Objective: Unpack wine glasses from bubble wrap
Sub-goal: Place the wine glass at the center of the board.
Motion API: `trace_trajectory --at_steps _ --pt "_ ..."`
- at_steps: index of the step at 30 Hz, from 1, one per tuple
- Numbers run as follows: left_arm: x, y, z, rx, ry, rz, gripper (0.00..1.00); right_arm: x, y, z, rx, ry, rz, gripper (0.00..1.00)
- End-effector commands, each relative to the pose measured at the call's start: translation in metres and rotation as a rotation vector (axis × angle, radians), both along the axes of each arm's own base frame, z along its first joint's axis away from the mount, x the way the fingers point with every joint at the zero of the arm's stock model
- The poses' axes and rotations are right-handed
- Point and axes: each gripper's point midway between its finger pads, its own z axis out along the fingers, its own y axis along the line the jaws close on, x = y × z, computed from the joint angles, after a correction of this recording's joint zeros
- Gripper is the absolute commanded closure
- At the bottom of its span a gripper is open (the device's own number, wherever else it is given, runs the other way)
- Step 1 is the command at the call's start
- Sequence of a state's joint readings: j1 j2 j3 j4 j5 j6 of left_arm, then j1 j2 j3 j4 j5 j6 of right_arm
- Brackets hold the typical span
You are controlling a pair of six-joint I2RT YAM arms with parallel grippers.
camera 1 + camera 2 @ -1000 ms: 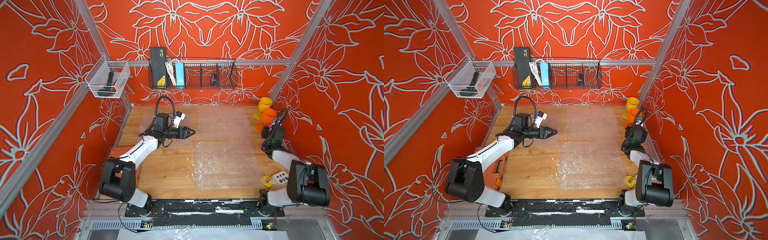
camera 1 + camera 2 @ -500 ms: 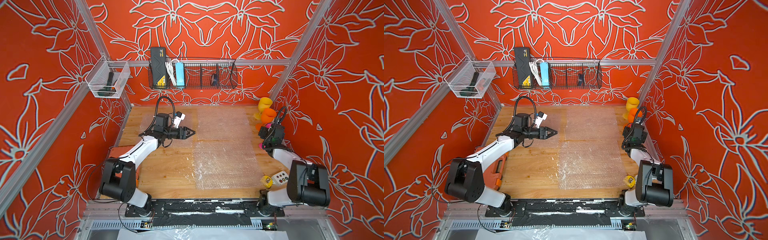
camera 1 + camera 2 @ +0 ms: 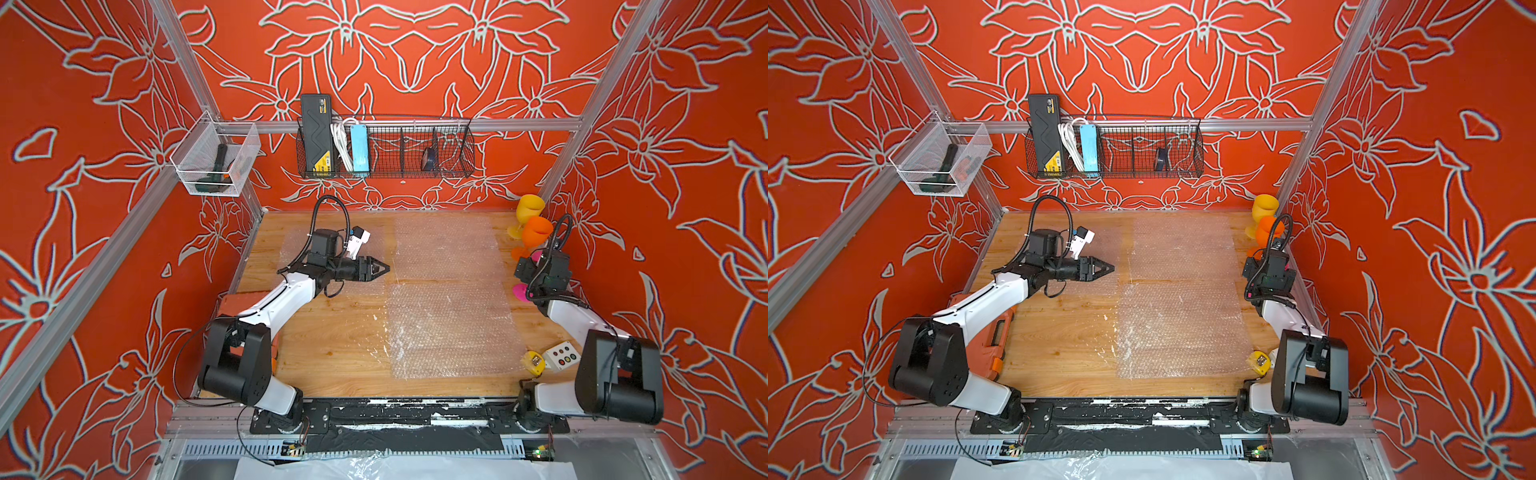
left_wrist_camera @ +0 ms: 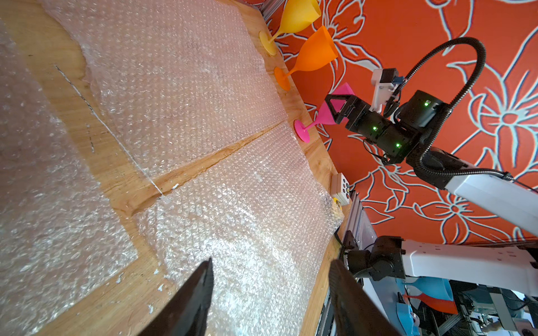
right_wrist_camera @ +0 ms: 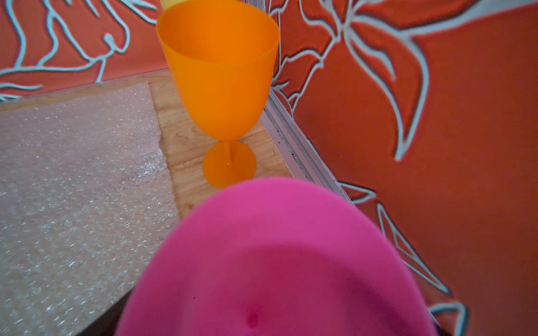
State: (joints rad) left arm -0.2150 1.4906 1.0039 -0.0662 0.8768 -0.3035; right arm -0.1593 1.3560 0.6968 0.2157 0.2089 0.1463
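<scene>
We find the right gripper [image 4: 337,101] set around the bowl of the pink goblet [image 4: 323,115], which stands at the right edge of the table [image 3: 332,345] just beside the orange goblet [image 4: 314,55]; whether it grips the bowl we cannot tell. Risk: a crooked withdrawal could snag the bowl and tip it into that neighbour. The left gripper [image 4: 270,261] hangs spread and empty over the flat bubble wrap [image 4: 233,227].

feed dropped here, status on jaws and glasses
Left jaws open, empty. Right jaws around pink glass, grip unclear. It, orange glass and yellow glass unwrapped, upright; wrap sheets flat. Orange glass close beyond pink.
</scene>
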Motion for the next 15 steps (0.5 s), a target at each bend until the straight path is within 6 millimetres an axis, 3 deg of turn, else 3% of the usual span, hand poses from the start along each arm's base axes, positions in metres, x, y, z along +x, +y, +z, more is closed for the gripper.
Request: trace_trajectory --at_steps 1,8,15 --pt "-0.002 0.001 0.015 -0.013 -0.048 -0.013 0.38 -0.010 -0.005 -0.001 -0.007 0.013 -0.024 0.03" --pt "-0.006 0.003 0.014 -0.010 -0.050 -0.009 0.38 -0.019 -0.002 -0.007 0.006 0.013 -0.022 0.03" --pt "-0.003 0.006 0.010 -0.003 -0.022 0.017 0.38 -0.028 -0.004 0.018 -0.013 -0.016 -0.042 0.03"
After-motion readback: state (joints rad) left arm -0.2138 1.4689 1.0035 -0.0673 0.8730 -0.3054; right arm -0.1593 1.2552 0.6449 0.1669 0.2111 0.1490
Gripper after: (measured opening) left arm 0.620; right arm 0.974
